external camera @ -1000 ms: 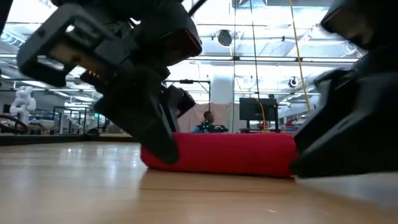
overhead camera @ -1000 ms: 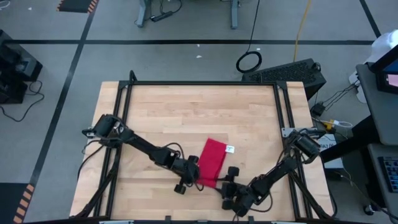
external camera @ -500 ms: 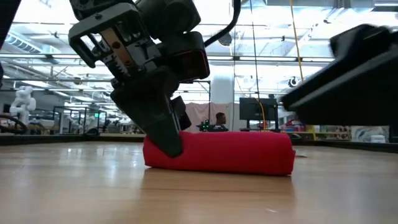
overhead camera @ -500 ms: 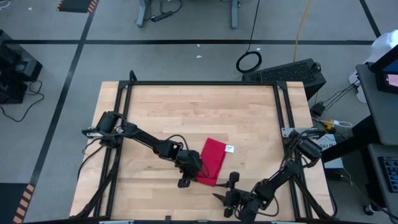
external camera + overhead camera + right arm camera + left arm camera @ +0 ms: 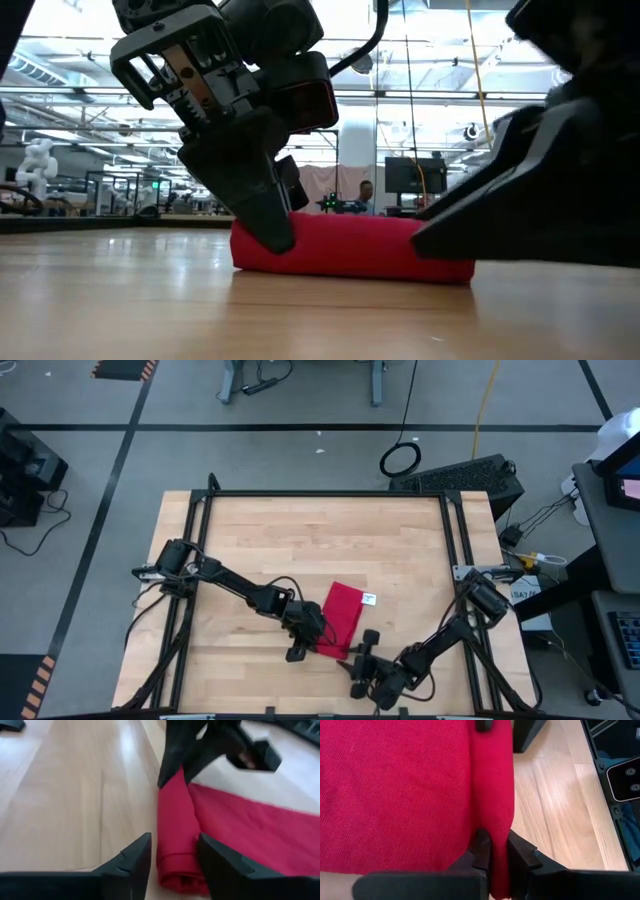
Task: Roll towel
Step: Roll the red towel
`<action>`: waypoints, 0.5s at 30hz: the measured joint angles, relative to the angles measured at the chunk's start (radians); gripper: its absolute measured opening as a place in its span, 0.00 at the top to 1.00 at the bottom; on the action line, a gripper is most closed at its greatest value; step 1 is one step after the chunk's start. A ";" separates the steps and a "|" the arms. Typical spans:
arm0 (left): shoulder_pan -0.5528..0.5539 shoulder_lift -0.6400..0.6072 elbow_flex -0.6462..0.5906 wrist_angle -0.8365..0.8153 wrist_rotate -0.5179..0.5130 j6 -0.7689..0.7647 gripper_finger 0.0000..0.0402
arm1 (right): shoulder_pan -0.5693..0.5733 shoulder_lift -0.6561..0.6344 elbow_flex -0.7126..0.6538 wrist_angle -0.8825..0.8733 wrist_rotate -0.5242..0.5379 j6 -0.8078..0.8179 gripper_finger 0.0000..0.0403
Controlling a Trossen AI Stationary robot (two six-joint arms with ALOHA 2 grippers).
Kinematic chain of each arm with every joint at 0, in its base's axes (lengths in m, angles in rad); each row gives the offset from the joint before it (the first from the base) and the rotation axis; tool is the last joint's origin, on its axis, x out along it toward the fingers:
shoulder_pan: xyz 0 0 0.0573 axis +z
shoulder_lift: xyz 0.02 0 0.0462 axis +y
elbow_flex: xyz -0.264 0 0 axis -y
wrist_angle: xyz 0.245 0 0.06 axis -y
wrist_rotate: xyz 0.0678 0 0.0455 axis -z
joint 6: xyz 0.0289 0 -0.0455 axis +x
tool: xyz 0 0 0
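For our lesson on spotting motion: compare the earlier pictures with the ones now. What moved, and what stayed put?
The right gripper, which had backed off half a second ago, came forward again to the roll's near end, fingers open astride it. The left gripper stayed shut on the towel's rolled edge; the towel did not move.

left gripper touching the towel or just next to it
Touching. The left wrist view shows the left gripper shut on the rolled edge of the towel, with red cloth pinched between its two fingers.
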 joint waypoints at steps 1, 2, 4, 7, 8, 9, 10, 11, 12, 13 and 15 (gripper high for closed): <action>0.000 0.000 0.000 0.000 0.000 0.000 0.92 | -0.005 0.000 0.000 -0.012 -0.016 0.022 0.63; 0.000 0.000 0.000 0.000 0.000 0.000 0.91 | -0.012 0.000 0.000 -0.023 -0.032 0.047 0.65; 0.000 0.000 0.000 -0.001 0.000 0.000 0.90 | -0.020 0.000 0.001 -0.034 -0.047 0.083 0.70; 0.000 0.000 0.000 -0.003 -0.006 -0.003 0.88 | -0.021 0.000 0.002 -0.044 -0.049 0.114 0.79; -0.002 -0.001 0.000 -0.003 -0.016 -0.007 0.88 | -0.021 -0.001 0.002 -0.053 -0.048 0.129 0.82; -0.006 -0.004 0.000 -0.005 -0.034 -0.013 0.88 | -0.020 -0.001 0.003 -0.063 -0.049 0.149 0.85; -0.010 -0.007 0.000 -0.007 -0.057 -0.016 0.88 | -0.020 -0.003 0.003 -0.074 -0.051 0.173 0.87; -0.013 -0.010 0.000 -0.009 -0.071 -0.015 0.88 | -0.020 -0.003 0.003 -0.089 -0.055 0.199 0.89; -0.016 -0.013 0.000 -0.013 -0.077 -0.008 0.88 | -0.020 -0.004 0.004 -0.100 -0.061 0.225 0.91; -0.018 -0.020 0.000 -0.020 -0.082 0.004 0.87 | -0.021 -0.005 0.004 -0.110 -0.070 0.250 0.92; -0.022 -0.045 0.000 -0.048 -0.100 0.027 0.85 | -0.021 -0.006 0.005 -0.128 -0.081 0.301 0.92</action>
